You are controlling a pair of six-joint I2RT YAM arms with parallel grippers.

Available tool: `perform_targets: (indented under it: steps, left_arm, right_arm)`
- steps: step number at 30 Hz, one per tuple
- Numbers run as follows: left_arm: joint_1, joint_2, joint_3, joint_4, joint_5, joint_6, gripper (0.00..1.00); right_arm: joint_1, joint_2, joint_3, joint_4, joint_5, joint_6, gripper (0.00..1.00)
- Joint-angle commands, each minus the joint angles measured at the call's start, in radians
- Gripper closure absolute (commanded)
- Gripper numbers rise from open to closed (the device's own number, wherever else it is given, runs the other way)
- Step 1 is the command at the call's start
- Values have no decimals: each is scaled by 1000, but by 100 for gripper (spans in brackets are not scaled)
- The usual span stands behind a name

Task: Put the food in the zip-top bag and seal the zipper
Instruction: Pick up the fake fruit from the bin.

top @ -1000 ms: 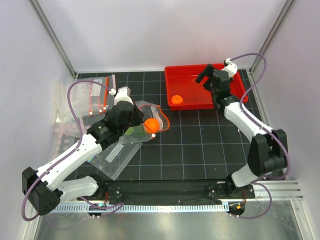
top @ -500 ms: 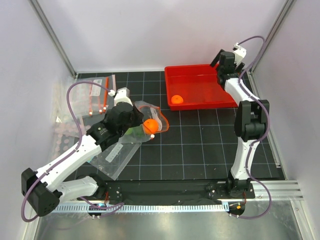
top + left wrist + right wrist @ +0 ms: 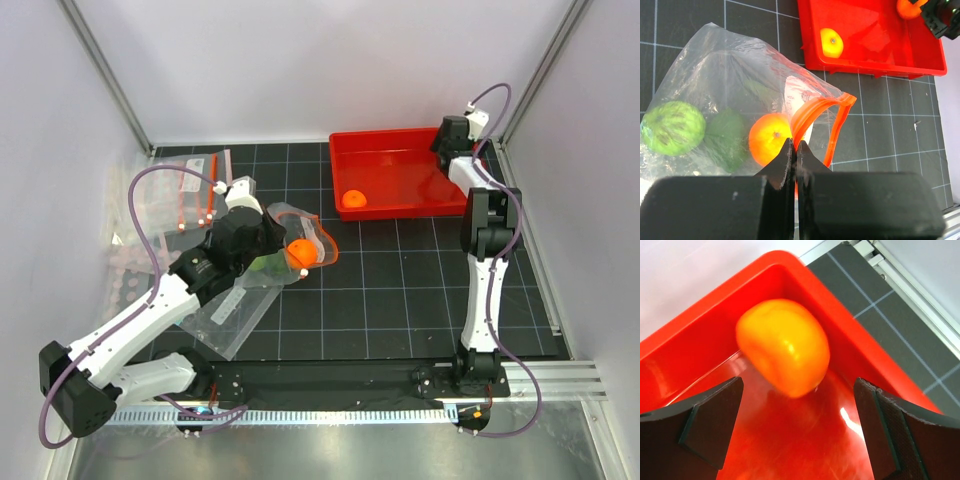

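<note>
Your left end effector has its two fingers pressed fully together, pinching the near lip of the red-orange zipper. The zipper gapes in a loop at the mouth of the zip-top bag. The bag lies on the black gridded counter, left of centre, with its mouth turned toward the red tray. Through the clear plastic you can see a bumpy light green fruit deepest inside and a dark green fruit beside it. The first orange fruit lies just behind the pinched lip.

Your right end effector is spread wide over the far right corner of the tray and holds nothing. The second orange fruit lies in that corner, beyond the fingertips and touching neither. The third orange fruit rests on the tray floor near its front left corner. Other clear pouches lie at the counter's far left.
</note>
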Motion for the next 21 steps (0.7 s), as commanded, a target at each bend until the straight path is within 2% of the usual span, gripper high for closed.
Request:
perform_targets:
  steps: [1, 3, 6, 7, 13, 21]
  left_arm:
    - [3, -5, 2, 67, -4, -16, 99]
    - [3, -2, 0, 67, -4, -15, 100]
    - [5, 3, 3, 66, -5, -15, 100]
    - [3, 3, 2, 67, -4, -13, 99]
    - [3, -14, -3, 69, 4, -16, 100]
    - [3, -7, 2, 70, 24, -18, 100]
  right_arm:
    - [-45, 41, 81, 31, -25, -17, 1]
    - [-69, 61, 99, 48, -50, -2, 1]
    - [-89, 101, 130, 86, -111, 15, 11]
    - [-91, 105, 136, 88, -119, 14, 24]
    - [-63, 15, 11, 189, -177, 17, 58]
    - [45, -216, -192, 269, -122, -89, 64]
